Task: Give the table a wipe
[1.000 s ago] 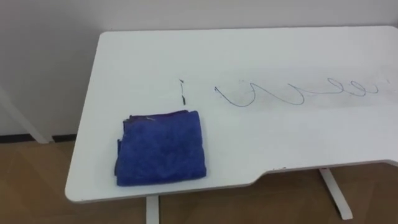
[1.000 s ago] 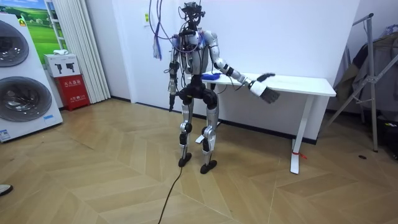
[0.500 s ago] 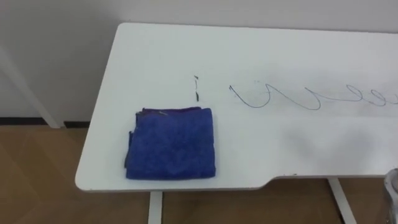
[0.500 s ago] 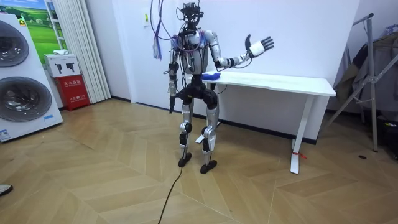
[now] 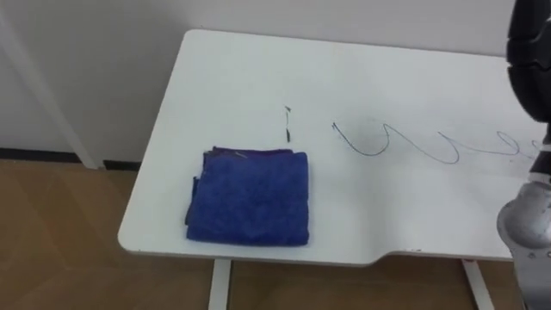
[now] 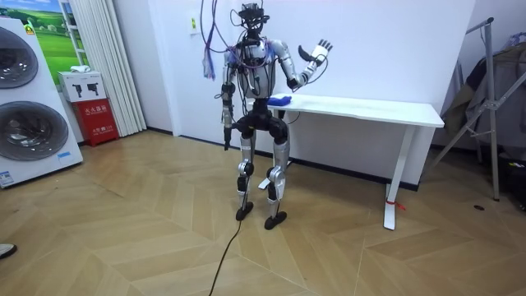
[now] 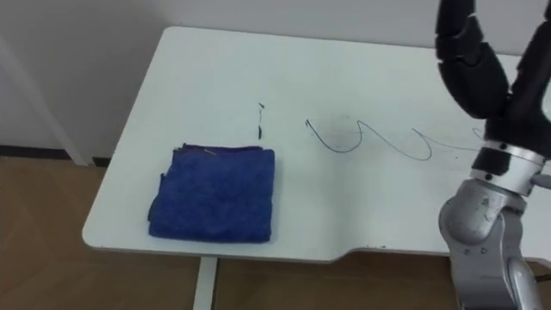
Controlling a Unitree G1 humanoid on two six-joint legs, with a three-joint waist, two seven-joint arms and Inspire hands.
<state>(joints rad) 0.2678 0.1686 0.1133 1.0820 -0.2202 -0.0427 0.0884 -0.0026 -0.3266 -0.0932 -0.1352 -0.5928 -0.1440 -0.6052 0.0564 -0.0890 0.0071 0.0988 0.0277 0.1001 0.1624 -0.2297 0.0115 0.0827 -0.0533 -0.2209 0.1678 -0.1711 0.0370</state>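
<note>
A folded blue cloth point(image 5: 250, 196) point(image 7: 215, 205) lies flat near the front left corner of the white table point(image 5: 241, 77) point(image 7: 215, 69), with nothing touching it. A looping pen scribble point(image 5: 387, 142) point(image 7: 362, 138) runs across the tabletop to its right, and a short dark mark point(image 5: 287, 123) sits just behind the cloth. My right hand point(image 7: 469, 69) point(image 6: 316, 51) is raised high above the table's right part, fingers straight and spread, holding nothing. In the room view my left hand point(image 6: 225, 136) hangs at my side. I stand at the table's point(image 6: 370, 107) end, where the cloth point(image 6: 279, 99) lies.
A white wall runs behind the table. A white table leg point(image 5: 219, 284) stands under the cloth's corner above wooden floor. Washing machines point(image 6: 29, 99) and a red box point(image 6: 97, 119) stand at the room view's left, a metal rack point(image 6: 493, 99) at its right.
My right arm swung up from low in front of the table to high above it, then nearer my head. The eye view has shifted; the cloth has not moved.
</note>
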